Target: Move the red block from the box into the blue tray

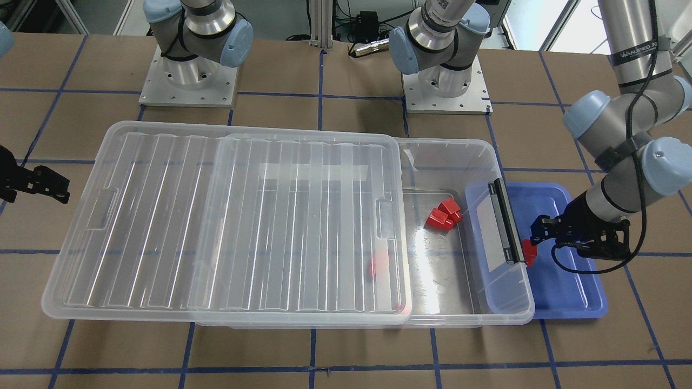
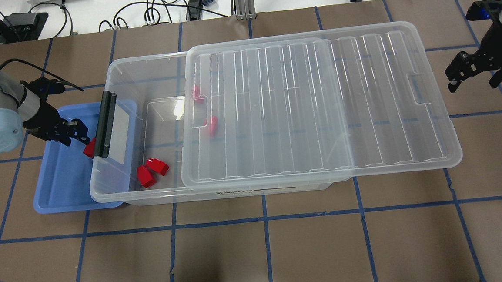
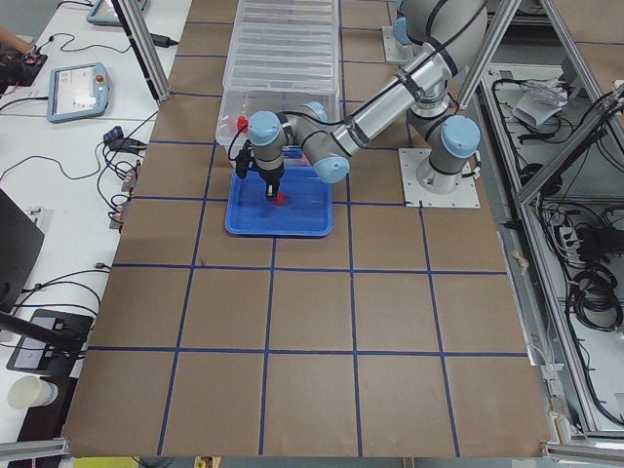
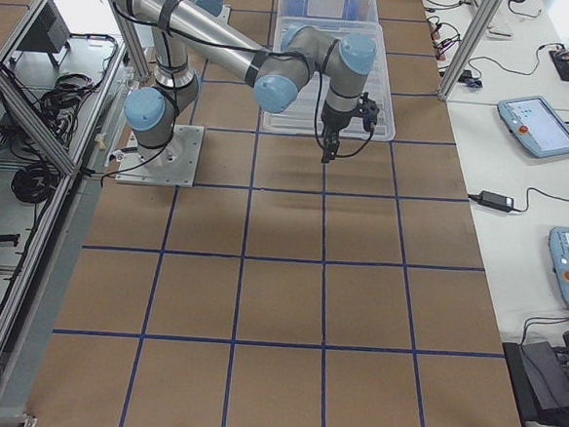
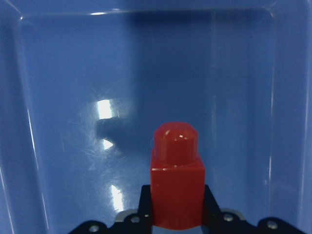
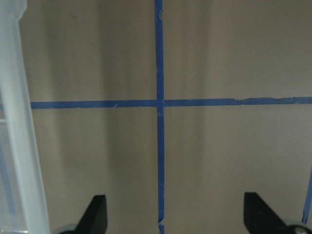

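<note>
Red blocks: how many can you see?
5 red blocks: one in the left gripper over the blue tray; two in the box's open end; two blurred under its lid; more may hide.

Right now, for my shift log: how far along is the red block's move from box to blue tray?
Done: lid slid aside, red block out of the box. In hand: the left hand grips it over the blue tray. Left: releasing it; the right hand hangs open.
</note>
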`<state>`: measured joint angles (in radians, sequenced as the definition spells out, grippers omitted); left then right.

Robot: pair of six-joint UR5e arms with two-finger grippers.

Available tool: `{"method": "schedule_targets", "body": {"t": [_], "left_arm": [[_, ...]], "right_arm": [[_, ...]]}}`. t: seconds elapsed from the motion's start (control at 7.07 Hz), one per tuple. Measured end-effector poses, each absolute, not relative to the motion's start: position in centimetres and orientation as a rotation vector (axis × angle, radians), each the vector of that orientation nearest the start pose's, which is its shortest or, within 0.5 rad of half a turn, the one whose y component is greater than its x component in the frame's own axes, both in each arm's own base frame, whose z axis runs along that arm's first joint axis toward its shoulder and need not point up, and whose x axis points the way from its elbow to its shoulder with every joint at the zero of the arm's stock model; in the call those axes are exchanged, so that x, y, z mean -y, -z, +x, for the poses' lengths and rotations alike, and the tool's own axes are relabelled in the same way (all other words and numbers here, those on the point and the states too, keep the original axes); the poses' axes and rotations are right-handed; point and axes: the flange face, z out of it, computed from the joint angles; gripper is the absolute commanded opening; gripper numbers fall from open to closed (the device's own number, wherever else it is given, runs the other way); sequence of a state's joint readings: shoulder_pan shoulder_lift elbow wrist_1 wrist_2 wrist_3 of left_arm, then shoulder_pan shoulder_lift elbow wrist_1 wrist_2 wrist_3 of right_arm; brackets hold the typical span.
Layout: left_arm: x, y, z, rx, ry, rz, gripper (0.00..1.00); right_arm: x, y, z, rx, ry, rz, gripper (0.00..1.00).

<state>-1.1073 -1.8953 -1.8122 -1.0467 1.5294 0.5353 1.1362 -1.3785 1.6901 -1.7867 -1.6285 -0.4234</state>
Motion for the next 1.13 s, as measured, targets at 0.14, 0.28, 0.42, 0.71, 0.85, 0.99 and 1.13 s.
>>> {"method": "schedule_targets", "body": {"t": [0.14,0.28,0.42,0.71,0.85,0.99,1.13], "left_arm": [[57.5,-29.2,12.0,-3.171,-0.043,0.146,1.0],[58.8,-34.6,9.7,-3.152,-0.06,0.18,1.0],[59.6,-41.1,5.6,-3.136,-0.065,0.202,1.0],[58.2,-49.6,-4.9,-3.122,-0.024,0.148,1.0],[56.4,-51.2,-10.3,-3.12,-0.006,0.115,1.0],[54.6,-51.9,-14.0,-3.118,0.008,0.107,1.0],[53.5,-52.2,-15.7,-3.117,0.025,0.102,1.0]], "right_arm": [[54.8,-34.5,-11.0,-3.143,-0.188,0.016,1.0],[55.0,-34.1,-10.1,-3.137,-0.193,0.011,1.0],[55.5,-34.1,-8.2,-3.138,-0.188,-0.019,1.0],[56.1,-34.5,-3.1,-3.143,-0.171,-0.079,1.0],[56.3,-34.7,-0.3,-3.149,-0.161,-0.081,1.0],[56.4,-34.8,2.5,-3.158,-0.143,-0.067,1.0],[56.4,-34.9,5.1,-3.166,-0.121,-0.058,1.0]]}}
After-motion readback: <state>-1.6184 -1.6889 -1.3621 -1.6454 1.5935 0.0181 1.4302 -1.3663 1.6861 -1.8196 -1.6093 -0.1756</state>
